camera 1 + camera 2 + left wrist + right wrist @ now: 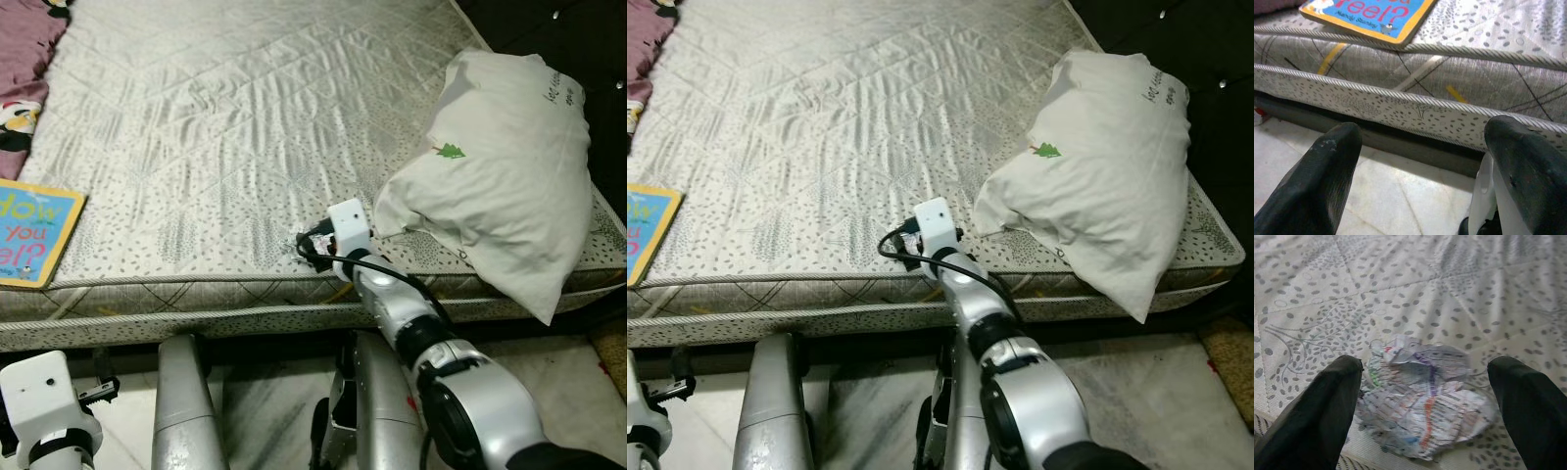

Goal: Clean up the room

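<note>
right gripper fingers wide, straddling crumpled paper at mattress edge; lower, close squarely. left gripper wide, idle.

Right arm: glossy silver-white segmented shell with dark joint rings, a white box-shaped wrist module and a black cable looped beside it. Left arm: white block housing, black fittings. Both grippers' fingers: matte black, broad, rounded, lightly scuffed.
</note>
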Tool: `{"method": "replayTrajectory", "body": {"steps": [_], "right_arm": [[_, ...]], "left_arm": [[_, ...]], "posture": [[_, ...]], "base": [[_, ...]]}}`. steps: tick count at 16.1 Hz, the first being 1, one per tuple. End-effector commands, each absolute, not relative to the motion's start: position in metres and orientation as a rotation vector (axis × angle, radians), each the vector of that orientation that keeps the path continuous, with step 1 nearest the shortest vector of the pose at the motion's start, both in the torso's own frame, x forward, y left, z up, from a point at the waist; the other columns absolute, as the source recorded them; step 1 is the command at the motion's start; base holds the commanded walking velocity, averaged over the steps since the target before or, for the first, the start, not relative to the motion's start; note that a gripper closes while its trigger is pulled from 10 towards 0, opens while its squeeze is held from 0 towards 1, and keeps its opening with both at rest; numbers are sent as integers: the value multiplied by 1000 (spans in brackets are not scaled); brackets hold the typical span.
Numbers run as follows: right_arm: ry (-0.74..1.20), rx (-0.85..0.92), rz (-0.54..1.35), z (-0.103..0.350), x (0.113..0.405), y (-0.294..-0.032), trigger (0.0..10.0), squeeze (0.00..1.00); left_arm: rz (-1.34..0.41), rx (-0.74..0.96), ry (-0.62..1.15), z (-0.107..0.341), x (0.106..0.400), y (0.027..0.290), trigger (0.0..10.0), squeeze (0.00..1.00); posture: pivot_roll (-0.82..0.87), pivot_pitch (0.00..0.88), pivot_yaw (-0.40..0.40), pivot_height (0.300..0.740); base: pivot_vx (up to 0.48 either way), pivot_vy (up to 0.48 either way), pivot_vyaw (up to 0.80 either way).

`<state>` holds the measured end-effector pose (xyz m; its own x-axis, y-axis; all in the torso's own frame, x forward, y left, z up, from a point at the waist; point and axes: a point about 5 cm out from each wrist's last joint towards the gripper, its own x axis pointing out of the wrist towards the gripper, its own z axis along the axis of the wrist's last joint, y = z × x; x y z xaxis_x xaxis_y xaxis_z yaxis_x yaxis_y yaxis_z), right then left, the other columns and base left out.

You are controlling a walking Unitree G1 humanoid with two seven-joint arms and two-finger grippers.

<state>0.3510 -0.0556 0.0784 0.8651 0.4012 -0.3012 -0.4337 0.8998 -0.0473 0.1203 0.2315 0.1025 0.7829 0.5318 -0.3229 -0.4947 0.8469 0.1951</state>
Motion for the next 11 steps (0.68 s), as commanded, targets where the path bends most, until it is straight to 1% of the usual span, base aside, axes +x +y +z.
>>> {"method": "replayTrajectory", "body": {"steps": [1, 10, 11], "right_arm": [[307, -124, 424, 76, 352, -57, 10000, 0], [389, -84, 457, 64, 335, -17, 10000, 0], [387, -88, 482, 64, 332, -9, 9098, 0]], "left_arm": [[561, 109, 374, 107, 118, 230, 10000, 0], [553, 114, 349, 113, 122, 229, 10000, 0], [556, 114, 349, 113, 123, 229, 10000, 0]], "posture": [[311, 180, -157, 532], [330, 185, -162, 532], [331, 182, -164, 532]], "base": [[0, 0, 0], [0, 0, 0], [0, 0, 0]]}}
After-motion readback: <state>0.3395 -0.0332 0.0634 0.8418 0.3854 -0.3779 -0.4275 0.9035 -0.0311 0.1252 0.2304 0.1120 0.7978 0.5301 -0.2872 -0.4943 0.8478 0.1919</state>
